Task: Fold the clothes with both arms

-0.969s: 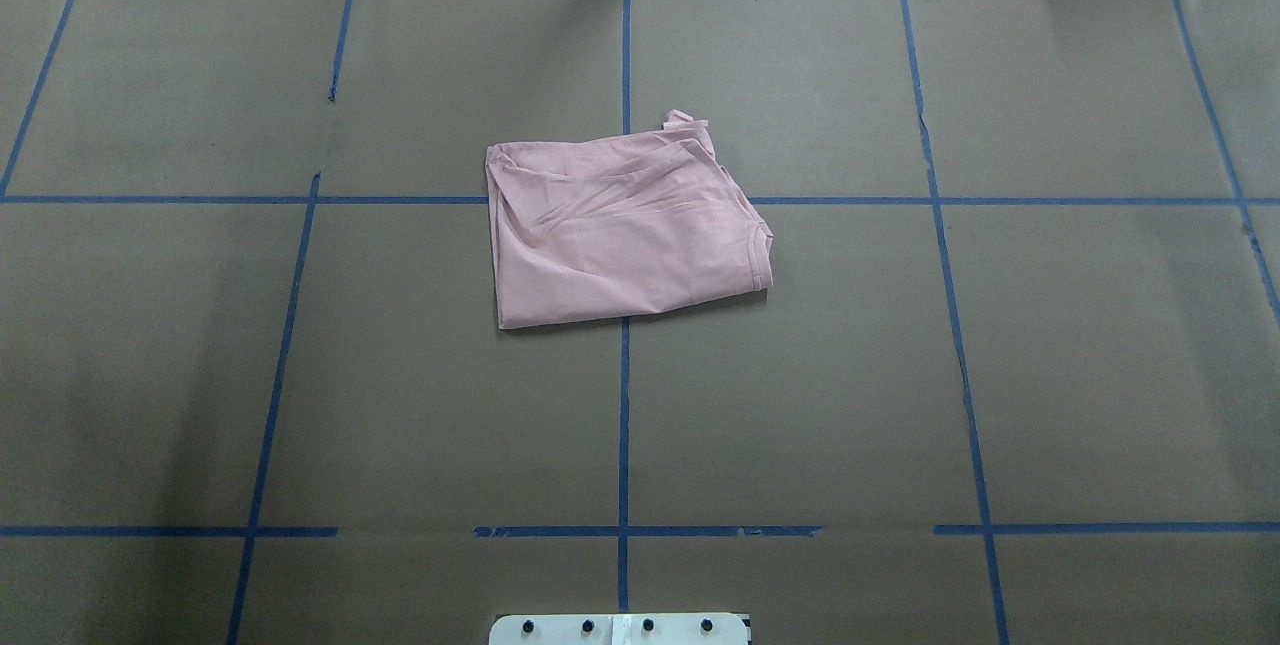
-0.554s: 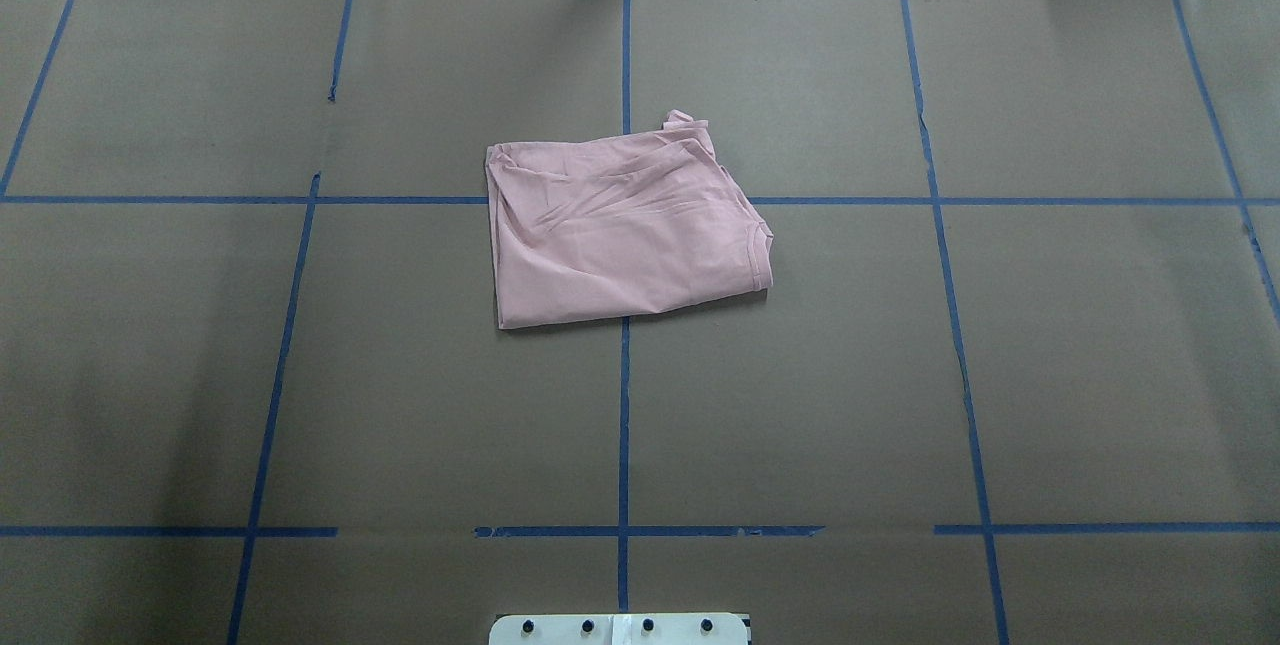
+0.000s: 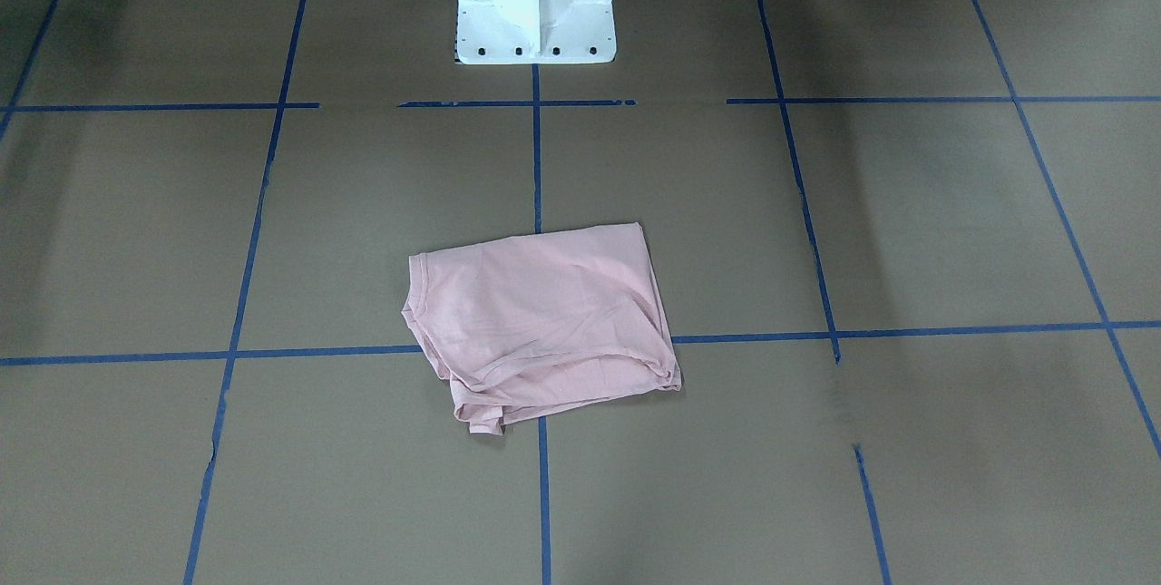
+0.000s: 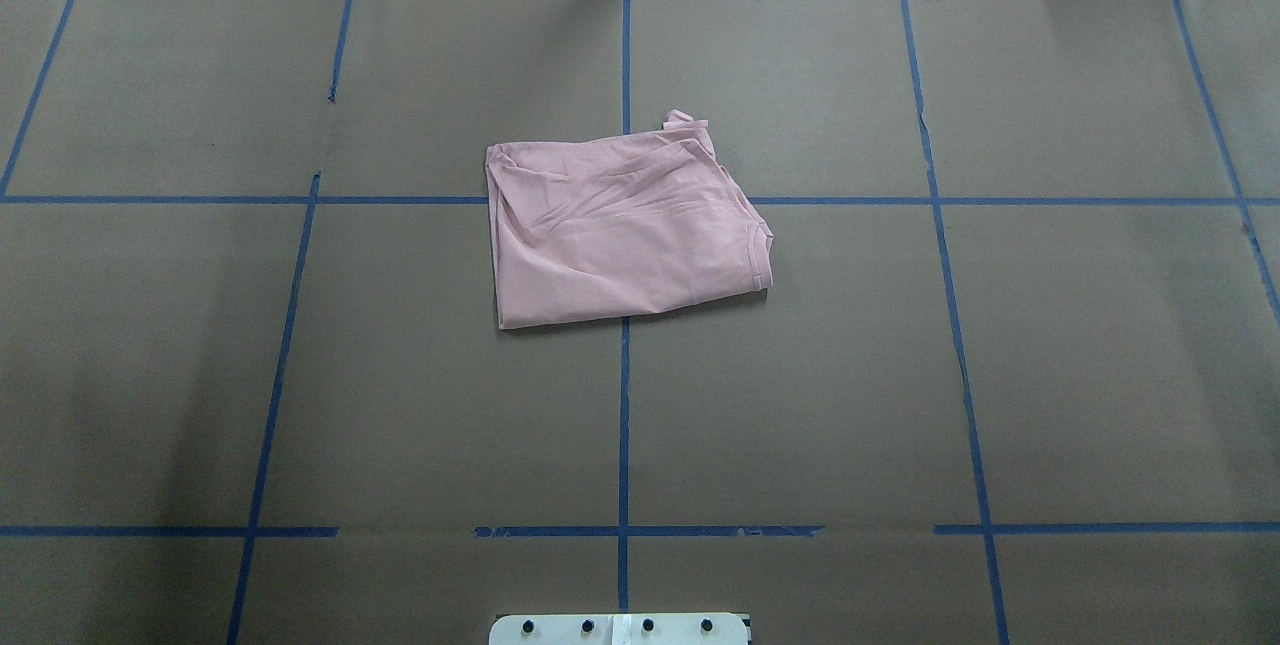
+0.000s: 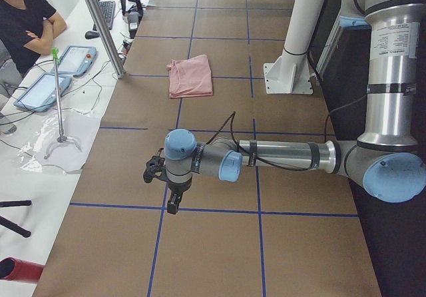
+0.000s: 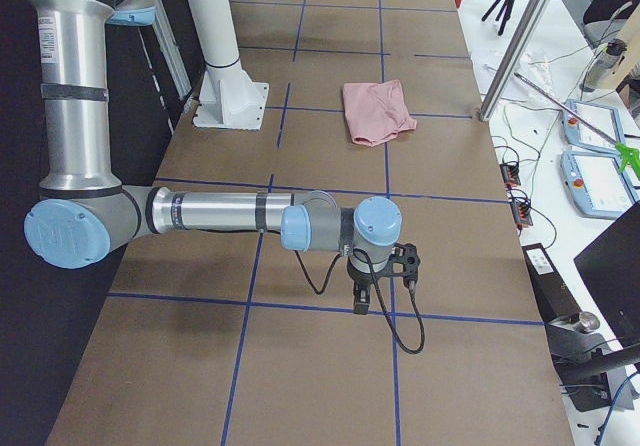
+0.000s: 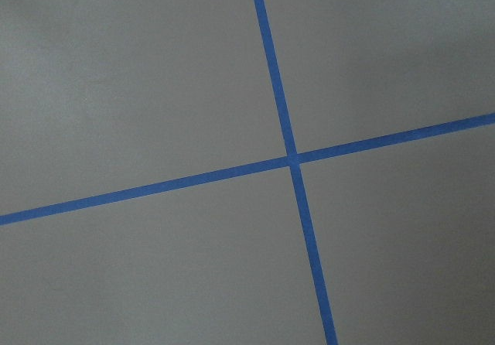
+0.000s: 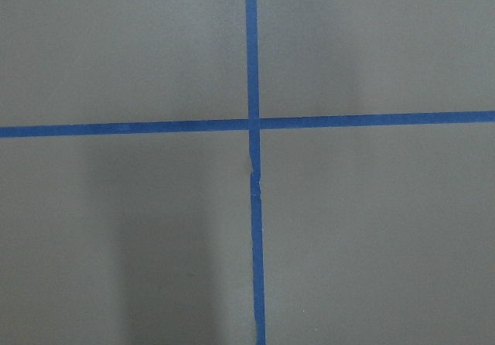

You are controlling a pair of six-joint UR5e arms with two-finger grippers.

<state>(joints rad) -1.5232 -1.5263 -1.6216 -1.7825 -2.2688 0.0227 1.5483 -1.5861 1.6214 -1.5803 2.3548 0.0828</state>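
Note:
The pale pink T-shirt (image 4: 620, 230) lies folded into a rough rectangle at the table's middle, plain side up, with no print showing. It also shows in the front-facing view (image 3: 544, 322), the exterior left view (image 5: 190, 76) and the exterior right view (image 6: 377, 110). Neither arm is over it. My left gripper (image 5: 172, 204) hangs above bare table far to the shirt's left, seen only from the side. My right gripper (image 6: 362, 306) hangs far to the shirt's right, also seen only from the side. I cannot tell whether either is open or shut. Both wrist views show only tape lines.
Brown paper with a blue tape grid (image 4: 624, 425) covers the table. The white pedestal base (image 3: 533, 4) stands at the robot's edge. A metal post (image 5: 100, 27) stands at the far edge. A person (image 5: 26, 17) sits beyond it with tablets and cables.

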